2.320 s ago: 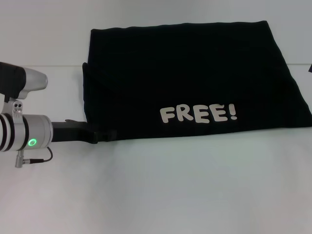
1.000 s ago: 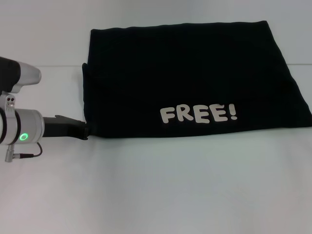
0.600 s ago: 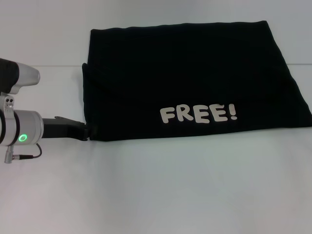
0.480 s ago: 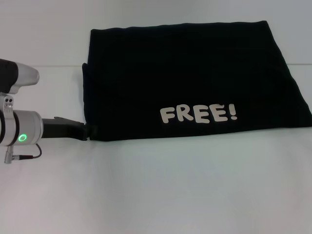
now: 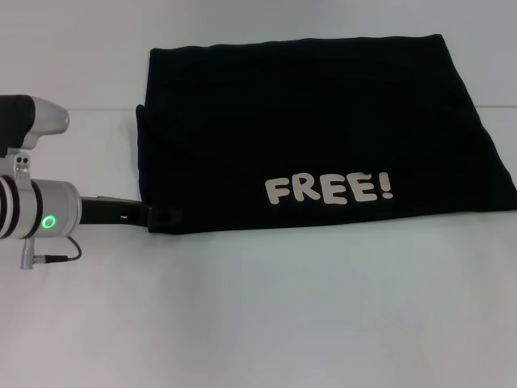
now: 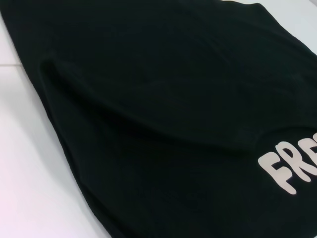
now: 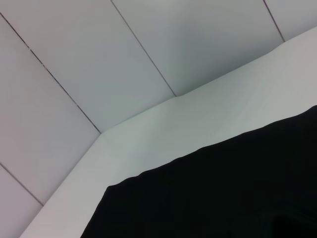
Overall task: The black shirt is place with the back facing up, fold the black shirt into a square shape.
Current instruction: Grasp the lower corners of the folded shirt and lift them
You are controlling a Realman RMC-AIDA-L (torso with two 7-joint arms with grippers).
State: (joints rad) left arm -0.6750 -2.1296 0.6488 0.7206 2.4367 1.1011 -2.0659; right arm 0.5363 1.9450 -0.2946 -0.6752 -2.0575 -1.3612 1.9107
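Left pincer (image 5: 164,217) at black shirt (image 5: 323,129) near-left corner, opening indiscernible

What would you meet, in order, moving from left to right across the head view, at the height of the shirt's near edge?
Left arm → left gripper at the shirt's near left corner → black shirt → bare white table.

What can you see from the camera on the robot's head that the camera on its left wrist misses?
Only the head view shows the left gripper reaching the black shirt at its near left corner, the shirt's whole folded outline and the full "FREE!" lettering. Only the left wrist view shows a soft ridge in the cloth up close. Both show the shirt on the white table and the lettering's first letters.
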